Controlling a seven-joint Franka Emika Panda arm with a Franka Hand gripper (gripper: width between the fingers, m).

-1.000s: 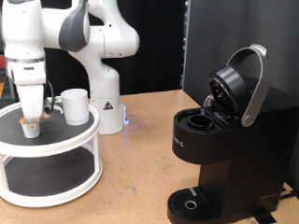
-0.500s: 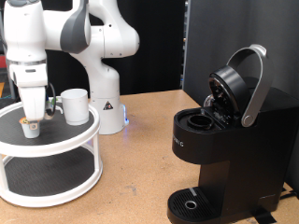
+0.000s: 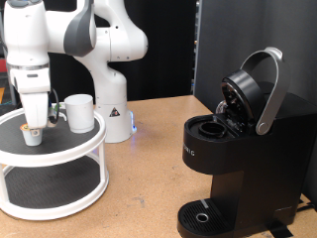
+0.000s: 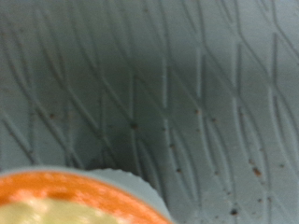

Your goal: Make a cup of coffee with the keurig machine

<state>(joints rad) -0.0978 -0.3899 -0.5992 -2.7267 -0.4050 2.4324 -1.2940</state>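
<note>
Moved down slightly, jaws closing; gripper [image 3: 34,125] over pod [image 4: 75,198], orange-rimmed up close.

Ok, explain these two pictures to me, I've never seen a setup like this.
The wide picture comes from a camera standing off the arm. The white jointed thing is a robot arm; its gripper hangs over a small pod on a round two-tier stand, beside a white mug. At the exterior view's right sits the black Keurig coffee maker, lid open. The close picture comes from a camera on the hand: it shows the stand's ribbed top and the pod's orange-rimmed edge. Whether the fingers grip the pod isn't visible.
</note>
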